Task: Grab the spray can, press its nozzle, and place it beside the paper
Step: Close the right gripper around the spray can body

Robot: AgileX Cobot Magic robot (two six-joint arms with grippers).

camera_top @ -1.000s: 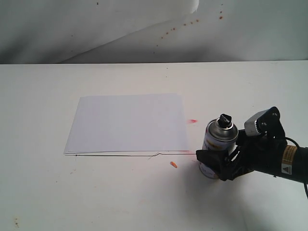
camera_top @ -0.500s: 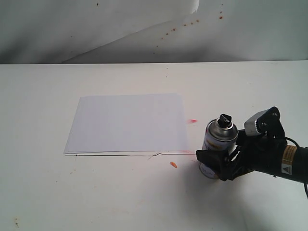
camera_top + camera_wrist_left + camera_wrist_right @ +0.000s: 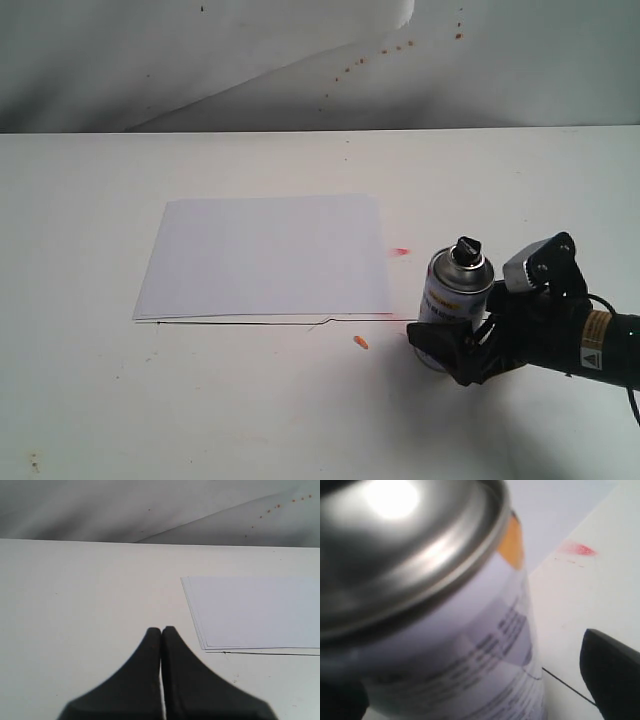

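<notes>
The right gripper (image 3: 442, 350) straddles the spray can (image 3: 455, 298) low down, jaws slack, one finger clear of it. The can stands upright just right of the paper (image 3: 265, 255), so I'd reckon only backing away is left

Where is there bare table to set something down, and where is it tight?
Free: the wide strip of table left of the paper, the band behind it up to the backdrop, and the front edge below it. Crowded: right of the paper, where the spray can stands with the right gripper around its lower part, near a red smear.
</notes>
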